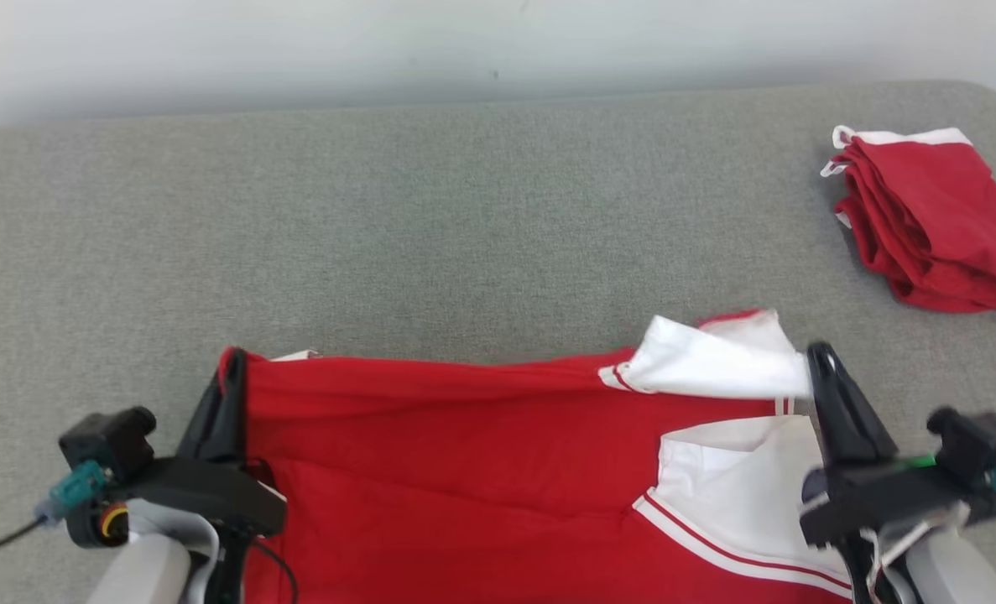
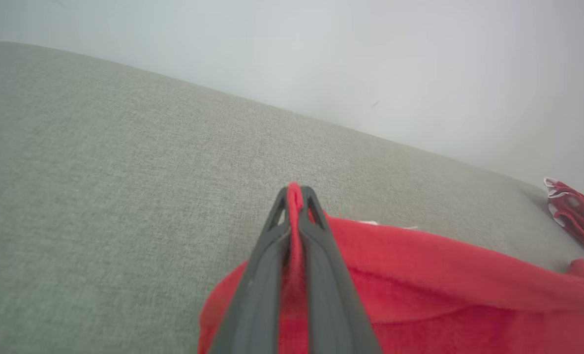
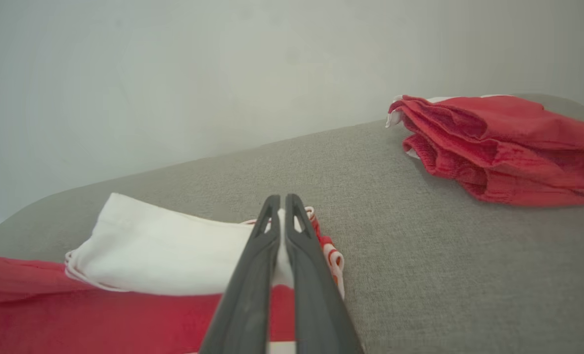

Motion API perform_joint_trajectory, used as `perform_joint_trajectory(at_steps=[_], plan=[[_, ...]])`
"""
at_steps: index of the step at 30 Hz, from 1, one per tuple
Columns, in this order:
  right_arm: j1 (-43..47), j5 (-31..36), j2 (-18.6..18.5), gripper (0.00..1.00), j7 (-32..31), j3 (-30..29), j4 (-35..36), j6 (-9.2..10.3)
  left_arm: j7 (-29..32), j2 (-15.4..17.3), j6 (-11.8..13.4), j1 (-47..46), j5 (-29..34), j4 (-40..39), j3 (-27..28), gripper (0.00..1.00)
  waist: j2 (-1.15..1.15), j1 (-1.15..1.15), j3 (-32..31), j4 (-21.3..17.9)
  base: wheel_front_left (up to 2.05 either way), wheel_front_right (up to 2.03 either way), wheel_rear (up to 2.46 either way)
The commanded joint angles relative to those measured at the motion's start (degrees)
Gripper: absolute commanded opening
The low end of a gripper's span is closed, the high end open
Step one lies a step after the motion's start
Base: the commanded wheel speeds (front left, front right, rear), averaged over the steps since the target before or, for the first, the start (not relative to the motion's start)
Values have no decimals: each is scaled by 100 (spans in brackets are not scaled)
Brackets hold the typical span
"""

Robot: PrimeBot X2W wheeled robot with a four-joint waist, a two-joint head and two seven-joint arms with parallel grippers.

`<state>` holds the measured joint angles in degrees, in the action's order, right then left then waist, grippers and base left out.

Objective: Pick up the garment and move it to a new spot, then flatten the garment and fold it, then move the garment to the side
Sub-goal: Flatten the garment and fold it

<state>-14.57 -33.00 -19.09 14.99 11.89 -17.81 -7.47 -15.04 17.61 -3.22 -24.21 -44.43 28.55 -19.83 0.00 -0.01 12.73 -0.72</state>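
Note:
A red garment (image 1: 464, 470) with white sleeves and red-striped trim is stretched across the near part of the grey surface, its top edge held up between my two grippers. My left gripper (image 1: 231, 362) is shut on the garment's red left corner; in the left wrist view red cloth (image 2: 419, 285) is pinched between the fingers (image 2: 321, 265) of that gripper (image 2: 295, 189). My right gripper (image 1: 818, 356) is shut on the white sleeve (image 1: 716, 361) at the right corner. The right wrist view has white cloth (image 3: 173, 246) squeezed in that gripper (image 3: 282, 199).
A folded stack of red clothes with white trim (image 1: 934, 222) lies at the far right of the grey padded surface (image 1: 430, 218), also seen as red clothes (image 3: 498, 147) in the right wrist view. A pale wall (image 1: 380, 42) runs behind the surface.

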Motion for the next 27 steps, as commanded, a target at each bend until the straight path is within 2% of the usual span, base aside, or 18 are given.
perform_joint_trajectory(at_steps=[1,7,13,15,20,21,22,23,24,27], plan=[[210,24,66,0,21,-96,136,0,-16,-73,27,185,143,-136,92,0,0,1,-62,53,0,0,0],[795,145,193,0,22,-318,423,0,-16,-424,20,625,487,-538,463,0,0,1,-99,135,0,0,0],[1171,260,269,0,22,-485,411,0,-16,-767,-47,1093,799,-836,829,0,0,1,-127,194,0,0,0],[1301,311,309,0,23,-572,327,0,-16,-929,-123,1299,928,-823,941,0,0,1,-138,222,0,0,0],[1333,304,356,0,14,-465,46,0,-17,-1073,-220,1441,1180,-528,1067,0,0,1,-183,240,0,0,0],[1318,328,336,0,7,-427,-44,0,-17,-1075,-219,1439,1290,-470,1067,23,0,1,-202,245,0,0,0],[1286,350,321,22,9,-412,-105,0,-16,-1094,-223,1445,1352,-395,1084,46,0,1,-220,249,0,0,0],[1262,304,349,76,9,-409,-160,0,-16,-1116,-239,1443,1415,-350,1123,100,0,1,-237,249,0,0,0],[1252,238,375,100,11,-416,-196,0,-16,-1139,-261,1428,1480,-357,1189,100,0,1,-256,253,0,0,0],[1248,211,316,100,17,-467,-233,0,-16,-1204,-299,1497,1623,-415,1375,100,0,1,-328,260,0,0,0]])
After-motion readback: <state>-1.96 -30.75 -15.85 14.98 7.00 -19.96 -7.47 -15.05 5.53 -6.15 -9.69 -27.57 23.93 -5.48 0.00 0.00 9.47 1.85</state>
